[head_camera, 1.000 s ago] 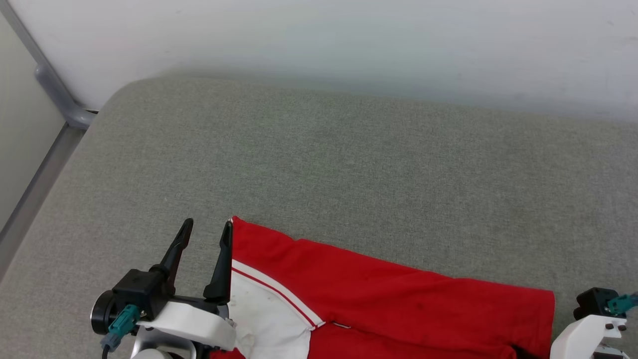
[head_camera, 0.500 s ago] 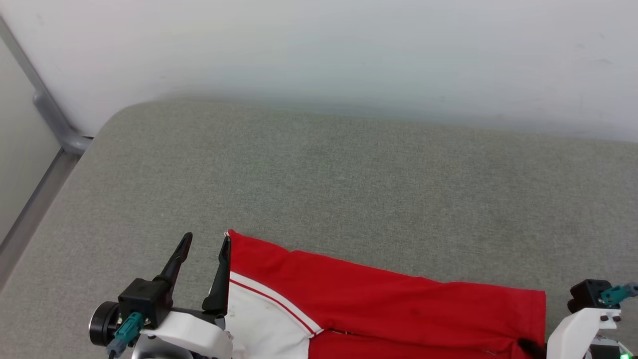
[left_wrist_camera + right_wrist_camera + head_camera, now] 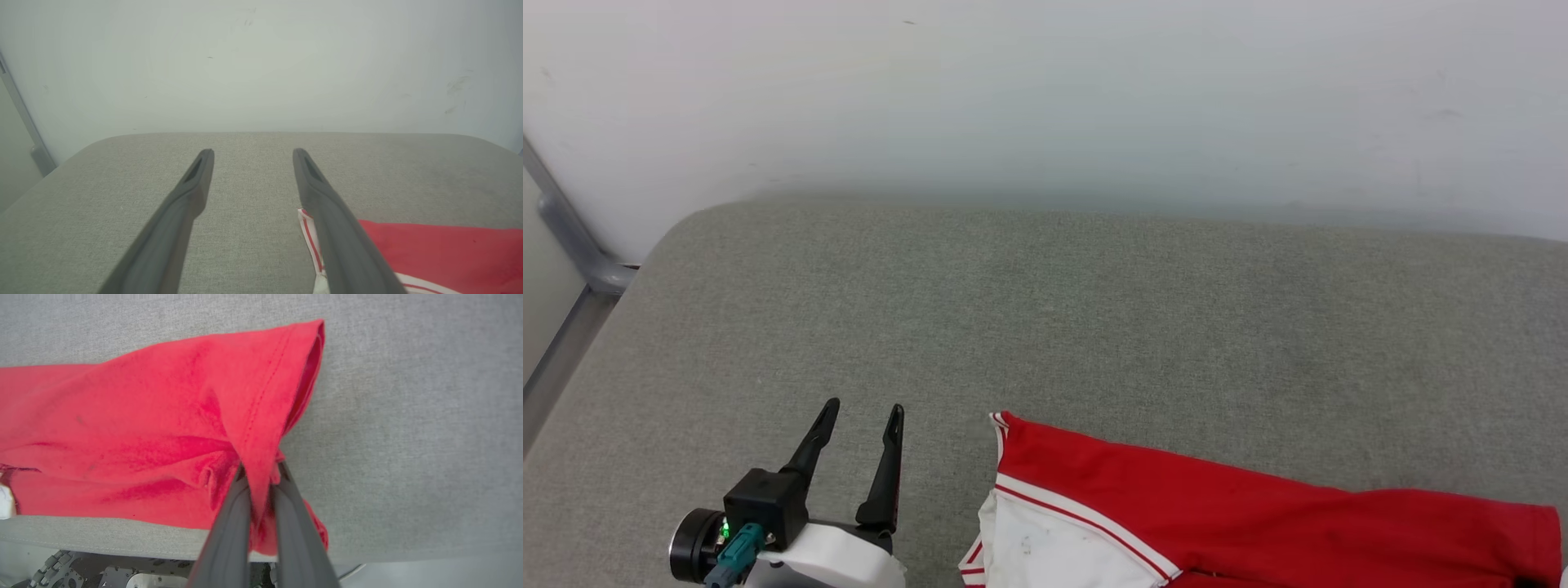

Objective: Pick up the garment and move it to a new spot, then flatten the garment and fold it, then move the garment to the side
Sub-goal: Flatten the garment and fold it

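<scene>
The garment (image 3: 1258,514), a folded red shirt with a white, red-striped sleeve, lies along the near edge of the grey cushion at the lower right of the head view. My left gripper (image 3: 862,412) stands open to its left, apart from the cloth, with nothing between its fingers; the striped sleeve edge of the garment (image 3: 433,249) shows beside the right finger (image 3: 327,204) in the left wrist view. My right gripper (image 3: 261,471) is shut on a pinched-up fold at the hem end of the garment (image 3: 135,416), which puckers toward the fingers.
A grey fabric cushion (image 3: 1045,327) stretches back to a pale wall (image 3: 1045,98). A grey metal rail (image 3: 572,237) runs down the left side. In the right wrist view the front edge of the cushion (image 3: 122,539) shows, with robot parts below it.
The right gripper has shut on the hem. The garment has slid to the right, away from the left gripper's finger. The head camera has also tilted, showing more wall.
</scene>
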### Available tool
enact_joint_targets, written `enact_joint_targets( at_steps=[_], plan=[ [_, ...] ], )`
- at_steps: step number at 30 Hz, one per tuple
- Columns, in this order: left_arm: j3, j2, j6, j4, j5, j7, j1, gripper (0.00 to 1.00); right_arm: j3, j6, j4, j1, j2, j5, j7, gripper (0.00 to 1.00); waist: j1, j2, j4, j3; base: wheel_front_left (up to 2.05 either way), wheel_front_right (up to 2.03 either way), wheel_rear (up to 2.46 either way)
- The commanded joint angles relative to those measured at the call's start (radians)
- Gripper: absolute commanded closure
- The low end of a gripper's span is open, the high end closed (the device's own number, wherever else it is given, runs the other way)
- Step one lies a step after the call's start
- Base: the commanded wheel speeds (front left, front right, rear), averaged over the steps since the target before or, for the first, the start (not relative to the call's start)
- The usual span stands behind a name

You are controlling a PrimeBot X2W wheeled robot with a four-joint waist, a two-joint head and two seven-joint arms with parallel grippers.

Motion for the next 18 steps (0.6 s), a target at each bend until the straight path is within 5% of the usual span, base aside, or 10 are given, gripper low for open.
enact_joint_targets(
  at_steps=[1, 12, 18],
  plan=[
    [-0.003, 0.002, 0.006, 0.001, -0.001, 0.001, 0.010, 0.00, -0.015, -0.001, -0.016, 0.006, -0.003, -0.002, 0.014, 1.00, 0.0000, -0.0001, -0.004, -0.001, 0.00, 0.00, 0.00],
    [-0.013, -0.004, -0.001, 0.003, -0.013, 0.004, -0.007, 0.00, -0.130, -0.001, -0.084, -0.072, 0.240, 0.395, 0.300, 1.00, 0.0000, -0.0001, 0.015, -0.005, 0.00, 0.00, 0.00],
    [-0.020, -0.001, -0.005, 0.004, -0.014, 0.009, -0.021, 0.00, -0.137, -0.001, -0.053, -0.103, 0.272, 0.609, 0.391, 1.00, 0.0000, -0.0001, 0.041, 0.000, 0.00, 0.00, 0.00]
  ],
)
